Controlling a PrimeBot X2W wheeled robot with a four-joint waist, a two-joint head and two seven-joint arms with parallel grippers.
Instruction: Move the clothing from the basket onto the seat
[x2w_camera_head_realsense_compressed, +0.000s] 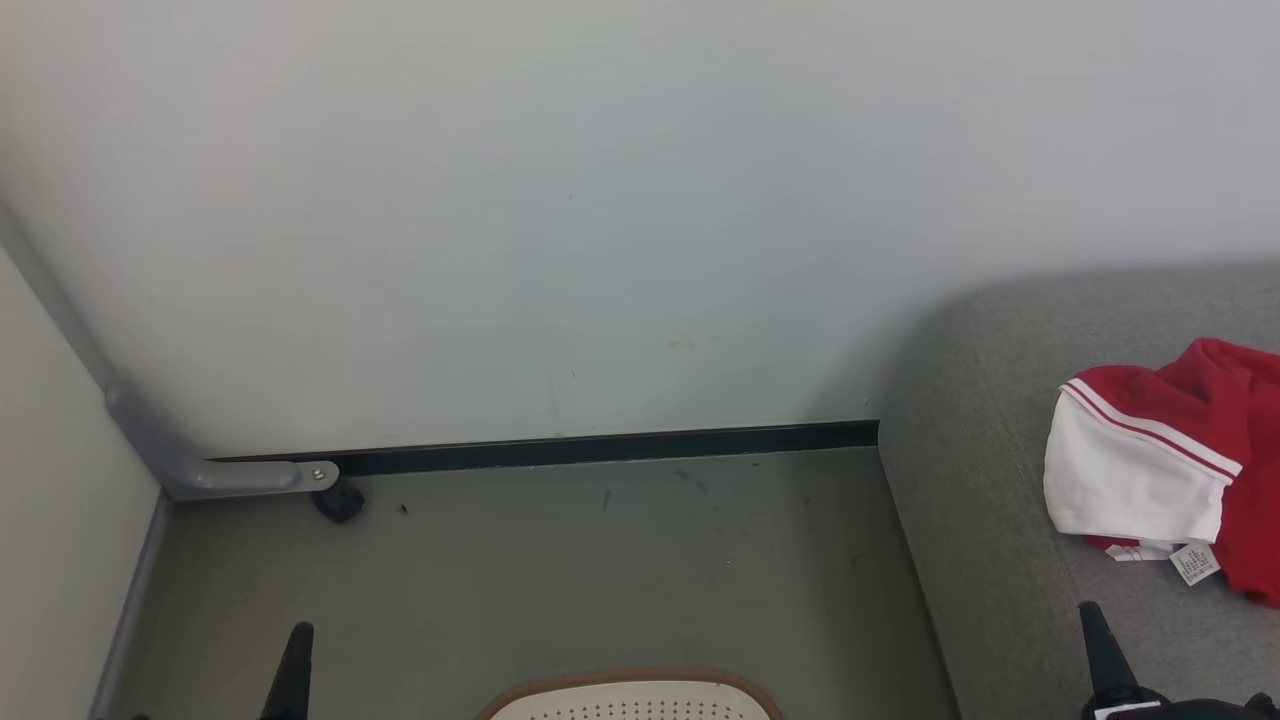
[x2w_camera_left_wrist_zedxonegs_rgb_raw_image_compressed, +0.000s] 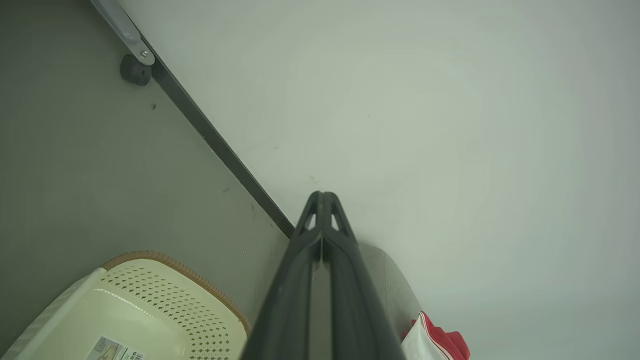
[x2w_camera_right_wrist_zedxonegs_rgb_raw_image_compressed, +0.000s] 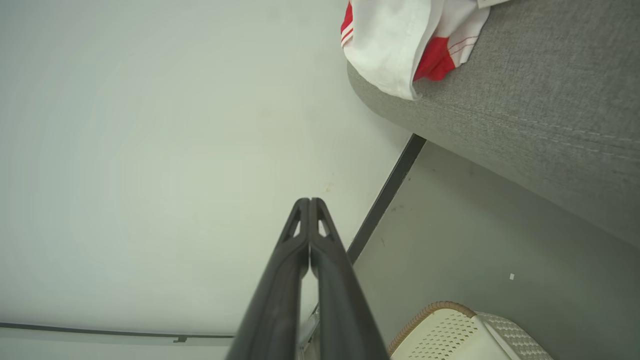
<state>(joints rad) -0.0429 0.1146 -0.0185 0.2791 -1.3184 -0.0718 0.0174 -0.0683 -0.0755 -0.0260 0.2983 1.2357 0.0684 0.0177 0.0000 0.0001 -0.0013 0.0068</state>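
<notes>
The grey sofa (x2w_camera_head_realsense_compressed: 1000, 420) bears the red-and-white garment (x2w_camera_head_realsense_compressed: 1150, 480), slumped near its rounded end, the end nearest the cream basket (x2w_camera_head_realsense_compressed: 640, 706) on the floor (x2w_camera_head_realsense_compressed: 550, 560). The basket's visible part looks bare. The left tool (x2w_camera_left_wrist_zedxonegs_rgb_raw_image_compressed: 324, 196) and right tool (x2w_camera_right_wrist_zedxonegs_rgb_raw_image_compressed: 310, 202) are each pressed together, holding nothing, probably done.

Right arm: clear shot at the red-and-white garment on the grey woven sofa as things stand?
Probably yes. The right gripper is over the grey woven sofa, and the red-and-white garment lies ahead on open cushion, nothing between. Its fingers are shut and must open first.
</notes>
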